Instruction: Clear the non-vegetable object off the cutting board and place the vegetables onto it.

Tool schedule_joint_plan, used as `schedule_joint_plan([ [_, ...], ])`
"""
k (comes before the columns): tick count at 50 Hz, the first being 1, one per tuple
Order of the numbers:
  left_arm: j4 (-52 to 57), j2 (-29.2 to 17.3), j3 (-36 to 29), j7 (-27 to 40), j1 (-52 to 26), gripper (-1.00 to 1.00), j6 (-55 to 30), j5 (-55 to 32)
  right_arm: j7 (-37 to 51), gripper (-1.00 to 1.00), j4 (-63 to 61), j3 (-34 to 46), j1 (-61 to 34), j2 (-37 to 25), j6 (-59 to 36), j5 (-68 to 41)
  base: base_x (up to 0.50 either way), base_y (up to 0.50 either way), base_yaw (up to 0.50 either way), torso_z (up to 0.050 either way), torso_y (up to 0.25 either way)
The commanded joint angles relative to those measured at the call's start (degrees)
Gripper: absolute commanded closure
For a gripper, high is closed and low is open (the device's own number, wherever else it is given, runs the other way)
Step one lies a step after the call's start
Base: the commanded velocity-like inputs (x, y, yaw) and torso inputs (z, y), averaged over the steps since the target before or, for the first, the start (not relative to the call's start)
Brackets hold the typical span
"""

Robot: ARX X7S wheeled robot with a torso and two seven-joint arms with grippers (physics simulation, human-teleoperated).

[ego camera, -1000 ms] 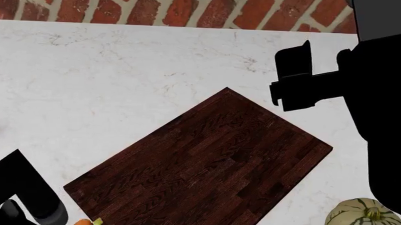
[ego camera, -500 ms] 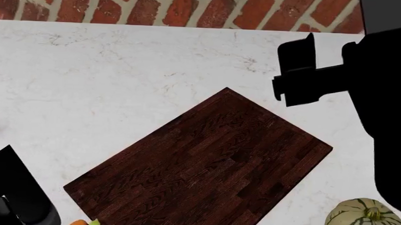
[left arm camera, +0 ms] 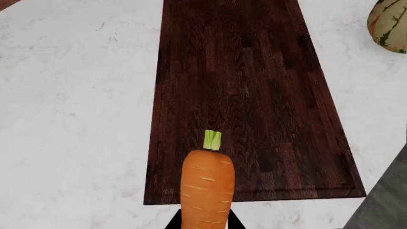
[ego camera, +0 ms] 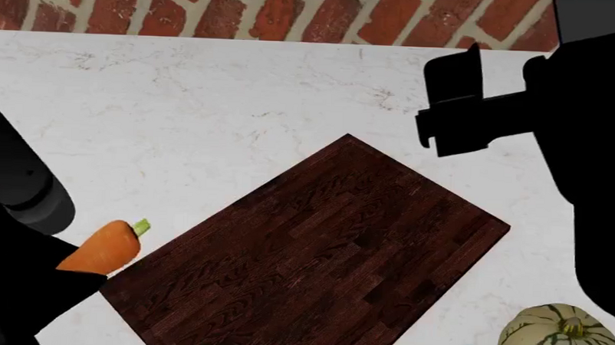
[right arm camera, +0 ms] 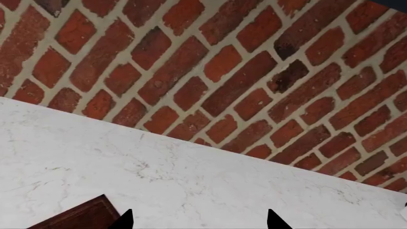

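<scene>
White marble counter point(ego camera: 186, 122) runs to a brick wall; on it the cutting board point(ego camera: 315, 249) lies bare. My left gripper point(left arm camera: 198, 224) is clenched on the carrot point(ego camera: 102, 248), stem tip aimed at the board's near edge. My right gripper point(right arm camera: 197, 222) idles spread. The squash point(ego camera: 560, 335) sits beside the board, nearer my right arm.

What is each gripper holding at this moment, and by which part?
The left gripper holds the carrot by its narrow end, with the green stem tip pointing toward the cutting board. The right gripper is open and holds nothing.
</scene>
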State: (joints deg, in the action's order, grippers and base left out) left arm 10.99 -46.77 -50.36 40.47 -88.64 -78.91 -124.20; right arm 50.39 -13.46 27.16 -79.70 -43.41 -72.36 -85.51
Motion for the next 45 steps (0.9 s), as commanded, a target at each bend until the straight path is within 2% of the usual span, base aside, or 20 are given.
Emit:
schedule_joint_plan([
  [1, -10.25, 5.81, 2.4, -9.94, -4.2, 1.0, -4.34, 12.79, 0.29, -1.0, -0.15, 0.15, 0.36, 0.15, 0.41, -0.66, 0.0, 0.0, 0.0, 0.0, 0.0],
  [5, -12.43, 7.37, 2.2, -14.29, -5.41, 1.0, -5.5, 18.09, 0.2, -1.0, -0.24, 0.45, 0.85, 0.22, 0.74, -0.21, 0.0, 0.0, 0.0, 0.0, 0.0],
  [7, -15.21, 9.25, 1.24, -20.12, -6.72, 1.0, -5.6, 25.01, 0.13, -1.0, -0.18, 0.65, 0.79, 0.45, 0.79, -0.08, 0.0, 0.0, 0.0, 0.0, 0.0],
  [12, -19.61, 13.31, -1.79, -28.23, -9.36, 1.0, -4.9, 32.77, -0.78, -1.0, 0.36, 1.11, 0.83, 0.82, 1.32, 0.93, 0.0, 0.0, 0.0, 0.0, 0.0],
  [17, -24.99, 18.1, -7.2, -39.76, -12.61, 1.0, -1.36, 42.92, -1.58, -1.0, 1.29, 1.26, -0.28, 1.11, 1.48, 1.53, 0.0, 0.0, 0.0, 0.0, 0.0],
  [21, -29.8, 21.26, -10.24, -45.53, -13.63, 1.0, 2.17, 48.09, -2.2, -1.0, 1.7, 1.57, -0.51, 1.16, 1.75, 2.3, 0.0, 0.0, 0.0, 0.0, 0.0],
  [34, -42.64, 29.16, -16.68, -56.41, -14.29, 1.0, 10.06, 57.22, -2.39, -1.0, 1.62, 1.8, -0.23, 0.81, 2.07, 2.26, 0.0, 0.0, 0.0, 0.0, 0.0],
  [38, -49.48, 33.19, -19.56, -60.68, -13.12, 1.0, 16.14, 61.93, -2.58, -1.0, 1.75, 1.88, -0.4, 0.84, 2.11, 2.22, 0.0, 0.0, 0.0, 0.0, 0.0],
  [42, -52.51, 34.88, -20.41, -62.34, -12.39, 1.0, 18.48, 63.39, -2.76, -1.0, 1.76, 1.99, -0.34, 0.55, 2.14, 2.34, 0.0, 0.0, 0.0, 0.0, 0.0],
  [45, -59.34, 38.44, -21.82, -65.73, -11.52, 1.0, 22.37, 65.82, -3.38, -1.0, 1.84, 2.34, 0.51, 0.55, 2.84, 3.27, 0.0, 0.0, 0.0, 0.0, 0.0],
])
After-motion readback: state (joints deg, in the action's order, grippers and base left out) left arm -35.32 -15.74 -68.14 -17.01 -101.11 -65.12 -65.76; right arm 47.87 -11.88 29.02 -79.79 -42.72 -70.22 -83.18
